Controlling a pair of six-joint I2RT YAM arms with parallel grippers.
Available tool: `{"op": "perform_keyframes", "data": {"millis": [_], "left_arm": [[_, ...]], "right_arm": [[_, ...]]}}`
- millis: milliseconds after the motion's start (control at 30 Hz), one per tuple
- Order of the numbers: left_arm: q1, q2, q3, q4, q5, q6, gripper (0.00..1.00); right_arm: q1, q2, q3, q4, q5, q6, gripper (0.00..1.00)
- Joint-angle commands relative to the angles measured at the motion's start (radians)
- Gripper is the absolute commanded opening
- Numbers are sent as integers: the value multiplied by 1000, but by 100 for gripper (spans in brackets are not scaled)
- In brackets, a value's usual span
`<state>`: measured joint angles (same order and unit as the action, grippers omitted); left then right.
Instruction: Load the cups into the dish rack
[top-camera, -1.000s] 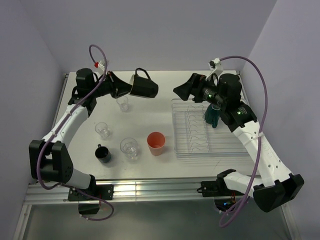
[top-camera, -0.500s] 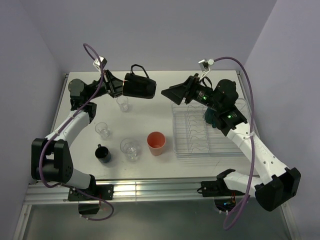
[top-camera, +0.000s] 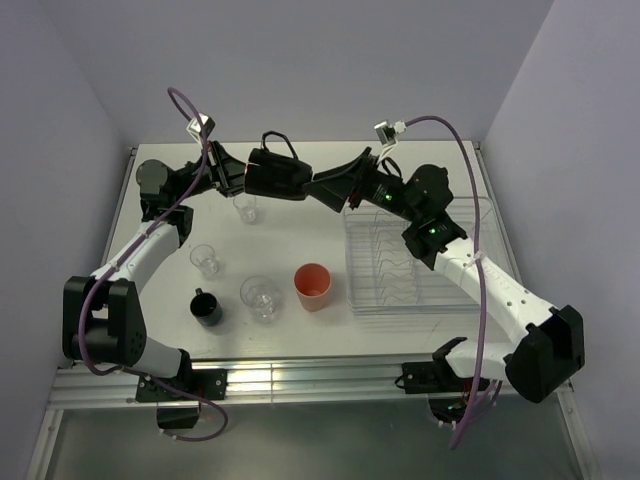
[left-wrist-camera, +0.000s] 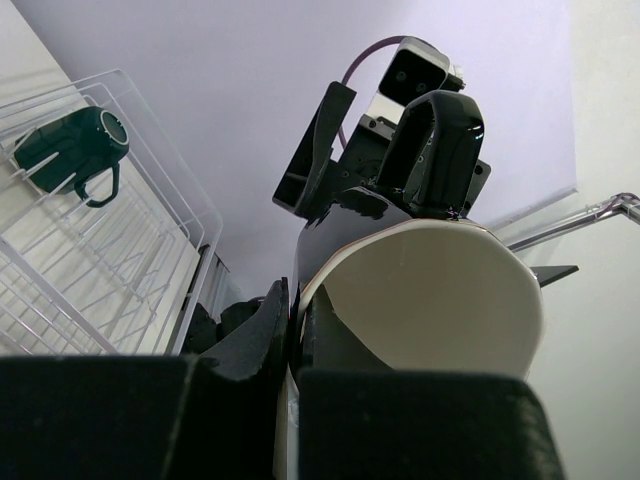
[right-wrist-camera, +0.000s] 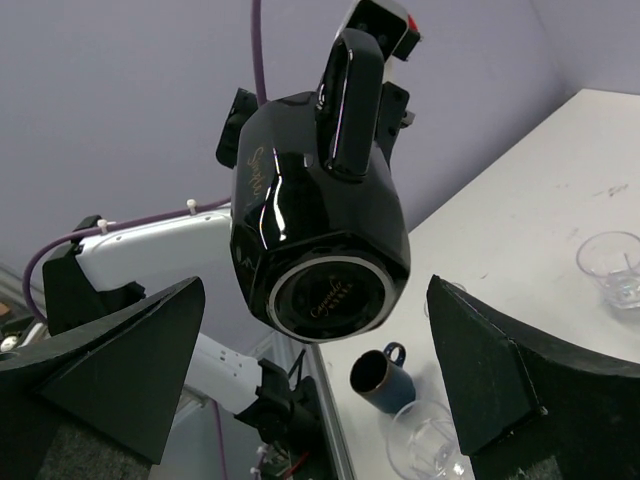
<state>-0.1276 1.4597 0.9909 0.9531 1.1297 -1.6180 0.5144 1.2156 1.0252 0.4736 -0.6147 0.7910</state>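
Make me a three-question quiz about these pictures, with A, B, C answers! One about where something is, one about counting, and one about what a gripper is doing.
1. Where is the green mug?
A. in the rack
B. on the table
C. on the floor

2. How many glasses stand on the table?
A. one
B. three
C. five

3. The right gripper is
A. open
B. shut on a glass
C. shut on the green mug

Answers:
1 A: the left wrist view shows it lying among the rack's prongs.
2 B: the top view shows three, all left of the rack.
3 A: its jaws gape wide before the black mug, gripping nothing.
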Motion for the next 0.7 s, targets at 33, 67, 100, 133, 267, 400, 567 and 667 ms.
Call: {"op": "perform_keyframes", "data": {"millis": [33, 67, 100, 133, 267, 400, 567, 667], "left_arm": [[0, -29, 20, 78, -16, -33, 0], [0, -29, 20, 79, -16, -33, 0], [-1, -29, 20, 81, -16, -33, 0], [-1, -29, 18, 84, -18, -39, 0], [-7, -24, 18, 92, -21, -43, 0], [-15, -22, 14, 81, -22, -36, 0], [-23, -24, 3, 81, -22, -34, 0], [-26, -28, -5, 73, -22, -29, 0]], "right_arm": [[38, 25, 26, 111, 30, -19, 100], [42, 31, 32, 114, 32, -21, 100], [56, 39, 36, 111, 35, -24, 100], [62, 54, 53, 102, 41, -32, 100], [85, 81, 65, 118, 55, -33, 100], [99, 107, 82, 145, 56, -21, 100], [114, 124, 87, 165, 70, -21, 100], [119, 125, 88, 168, 79, -21, 100]]}}
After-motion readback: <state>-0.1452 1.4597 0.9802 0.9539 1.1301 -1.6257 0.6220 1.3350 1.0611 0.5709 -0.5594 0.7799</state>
